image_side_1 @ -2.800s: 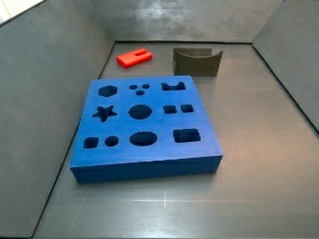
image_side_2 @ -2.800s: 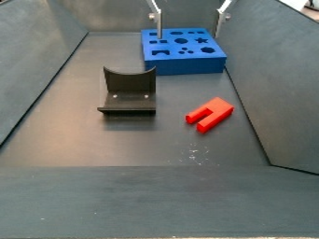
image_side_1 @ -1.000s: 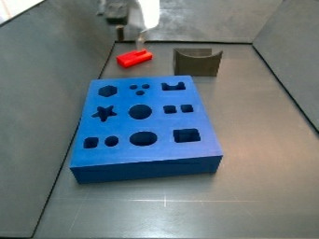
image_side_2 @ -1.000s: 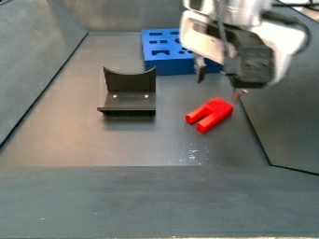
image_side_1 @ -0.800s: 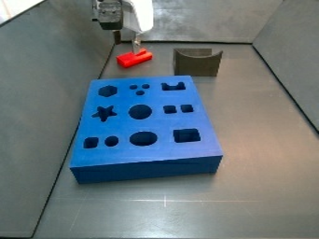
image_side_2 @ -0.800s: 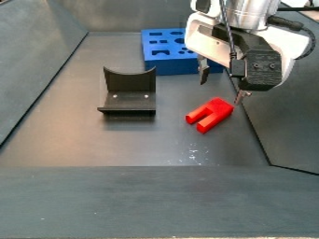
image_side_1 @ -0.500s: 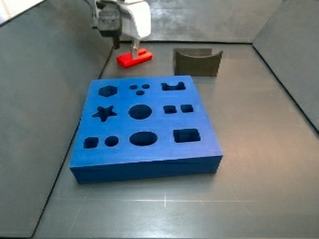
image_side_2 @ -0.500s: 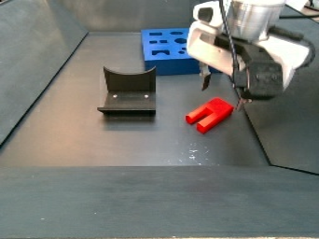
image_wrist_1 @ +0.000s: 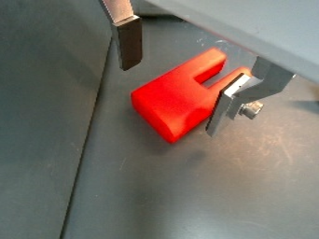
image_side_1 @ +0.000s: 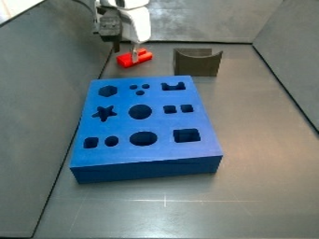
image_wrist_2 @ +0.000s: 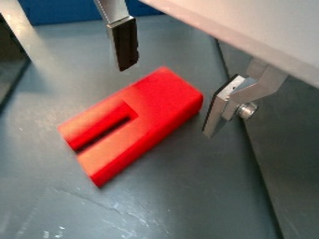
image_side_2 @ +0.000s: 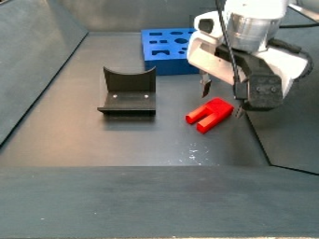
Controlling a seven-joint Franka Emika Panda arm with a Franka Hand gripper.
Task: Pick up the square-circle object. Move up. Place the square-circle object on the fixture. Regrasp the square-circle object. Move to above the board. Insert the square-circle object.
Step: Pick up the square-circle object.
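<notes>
Side view, left to right: fixture (image_side_2: 127, 91) well left of square-circle object (image_side_2: 210, 113); board (image_side_2: 177, 49) behind it; gripper (image_side_2: 221, 92) directly above object. Object flat on floor, apart from fixture. Wrist view: jaws spread wide, straddling object (image_wrist_1: 182, 95), fingers (image_wrist_1: 129, 43) not touching it. Judged rigid, light, smooth plastic, possibly slippery; best hold across flat parallel sides of solid body, clear of pegs.
</notes>
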